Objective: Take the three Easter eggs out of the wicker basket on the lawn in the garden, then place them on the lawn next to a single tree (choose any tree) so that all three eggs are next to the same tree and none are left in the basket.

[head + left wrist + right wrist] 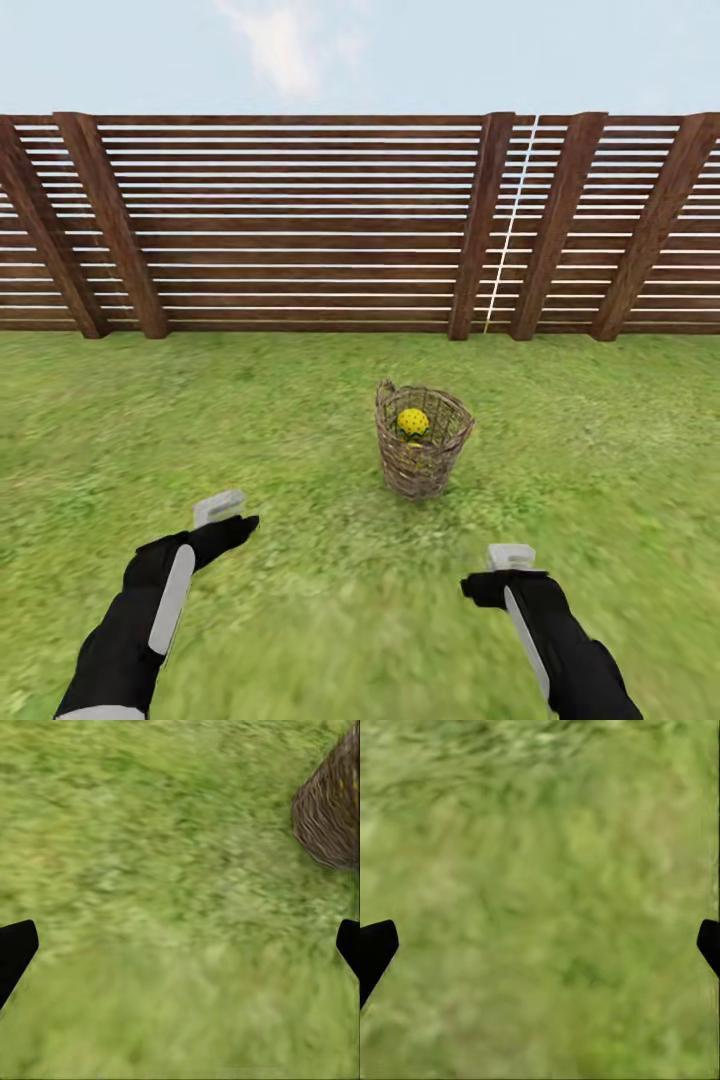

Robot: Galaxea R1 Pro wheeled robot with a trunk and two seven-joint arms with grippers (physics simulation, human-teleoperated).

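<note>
I see the basket (423, 440) at 12 o'clock on the grass (300, 600), an egg (413, 422) inside, fence (300, 220) behind. My left gripper (180, 945) and right gripper (540, 945) hang released over bare grass, nothing between them and the basket.

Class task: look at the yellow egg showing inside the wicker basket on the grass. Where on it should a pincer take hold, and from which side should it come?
Grip the egg across its rounded sides, coming from above through the wicker basket's open mouth. The basket stands upright with woven walls all round the egg, so a sideways approach looks blocked. Either open pincer, left or right, probably serves.
</note>
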